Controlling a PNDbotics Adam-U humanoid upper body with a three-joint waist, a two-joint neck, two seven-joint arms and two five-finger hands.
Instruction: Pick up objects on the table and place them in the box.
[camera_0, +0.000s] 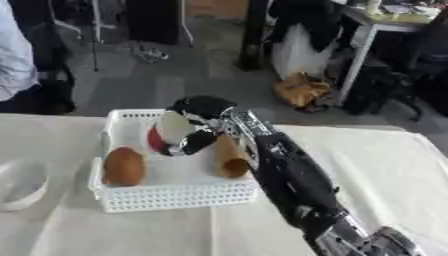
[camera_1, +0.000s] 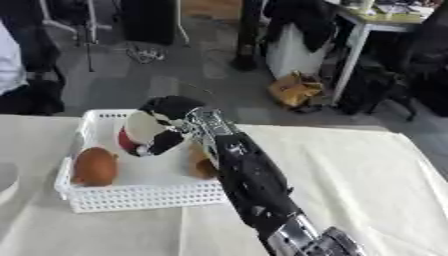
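Observation:
My right hand (camera_0: 203, 111) reaches in from the lower right and hangs over the white basket (camera_0: 166, 199). Its fingers are curled round a pale rounded object with a red edge (camera_0: 168, 131), held above the basket's middle. A brown egg-shaped object (camera_0: 123, 167) lies in the basket's left half. A tan cone-shaped object (camera_0: 232, 159) lies in its right half, partly hidden by my forearm. My left hand shows in neither view.
A white bowl (camera_0: 19, 184) sits at the table's left edge. White cloth (camera_0: 385, 170) covers the table to the right of the basket. A person stands at the far left behind the table. A tan bag, chairs and a desk stand on the floor beyond.

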